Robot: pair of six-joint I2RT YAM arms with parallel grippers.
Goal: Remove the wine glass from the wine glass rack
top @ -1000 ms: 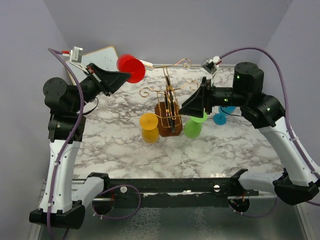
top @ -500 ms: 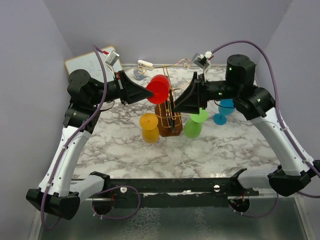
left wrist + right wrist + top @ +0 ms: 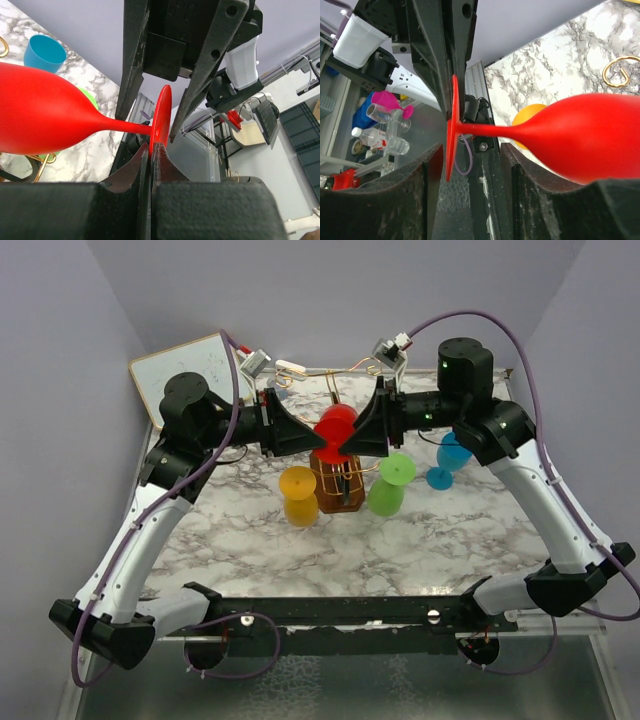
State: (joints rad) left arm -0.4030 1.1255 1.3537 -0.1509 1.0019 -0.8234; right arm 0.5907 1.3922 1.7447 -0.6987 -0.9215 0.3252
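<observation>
Both arms meet over the rack (image 3: pixel 340 490), left pincer (image 3: pixel 151 152) clamped on the wine glass (image 3: pixel 335 427), right pincer (image 3: pixel 470 148) apart.

Lavender walls (image 3: pixel 330 300) enclose a marble-patterned table (image 3: pixel 430 540) (whiteboard (image 3: pixel 185 355) behind).

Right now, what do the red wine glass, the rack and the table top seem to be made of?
The red wine glass looks like plastic: opaque, even colour, soft sheen. The rack seems shiny gold metal wire on a brown, probably wooden, block. The table top shows white marble pattern with grey veins; real stone or printed film, I cannot tell.
</observation>
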